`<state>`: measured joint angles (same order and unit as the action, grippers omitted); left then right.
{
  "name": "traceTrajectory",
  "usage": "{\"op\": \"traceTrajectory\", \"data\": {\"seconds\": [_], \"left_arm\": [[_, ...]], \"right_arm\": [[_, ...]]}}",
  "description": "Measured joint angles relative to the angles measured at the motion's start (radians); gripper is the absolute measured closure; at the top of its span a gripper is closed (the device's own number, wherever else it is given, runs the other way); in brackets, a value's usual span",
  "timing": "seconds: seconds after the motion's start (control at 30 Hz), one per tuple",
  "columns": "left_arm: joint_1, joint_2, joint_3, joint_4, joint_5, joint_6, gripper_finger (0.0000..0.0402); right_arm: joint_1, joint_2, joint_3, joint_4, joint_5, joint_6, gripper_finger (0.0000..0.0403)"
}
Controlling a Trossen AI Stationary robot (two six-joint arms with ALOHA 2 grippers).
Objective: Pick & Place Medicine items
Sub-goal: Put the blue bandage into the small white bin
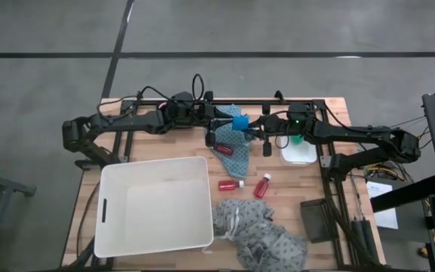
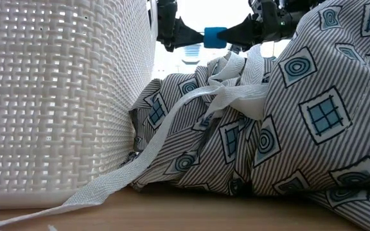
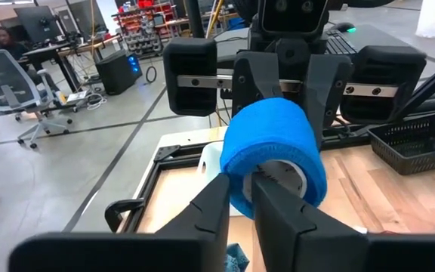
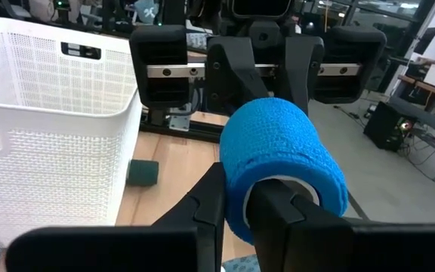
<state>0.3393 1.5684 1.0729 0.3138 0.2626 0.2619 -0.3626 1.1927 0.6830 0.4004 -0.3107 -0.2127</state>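
Note:
A blue roll hangs above the table's far middle, between my two grippers. My left gripper is shut on one of its ends and my right gripper on the other. Two red bottles with white caps lie on their sides on the table. A third lies on a blue-grey cloth. A teal-green roll lies on the table next to the white basket. My left gripper pinches the roll's wall at its open end, one finger inside the hollow core and one outside. The fingers come about level from the table's left, along the roll's axis. The roll is lifted clear of the table, its axis level. My right gripper pinches the wall at the roll's other open end, one finger in the core and one outside. Its fingers come about level from the table's right, along the axis. The roll spans the gap between both grippers, clear of the table.
The white basket fills the near left of the table. A heap of patterned cloth with white straps lies near the front edge. A white lid and a small black mesh tray sit at the right.

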Motion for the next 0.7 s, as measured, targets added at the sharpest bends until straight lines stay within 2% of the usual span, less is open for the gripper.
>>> {"op": "traceTrajectory", "data": {"seconds": [0.4, 0.7], "left_arm": [[0.0, 0.0, 0.0, 0.001, -0.003, 0.0, 0.0267], [0.0, 0.0, 0.0, 0.01, -0.008, 0.001, 0.0232]], "right_arm": [[0.0, 0.0, 0.0, -0.001, 0.001, 0.003, 0.0364], [0.0, -0.008, 0.0, -0.009, 0.0, 0.003, 0.0364]]}}
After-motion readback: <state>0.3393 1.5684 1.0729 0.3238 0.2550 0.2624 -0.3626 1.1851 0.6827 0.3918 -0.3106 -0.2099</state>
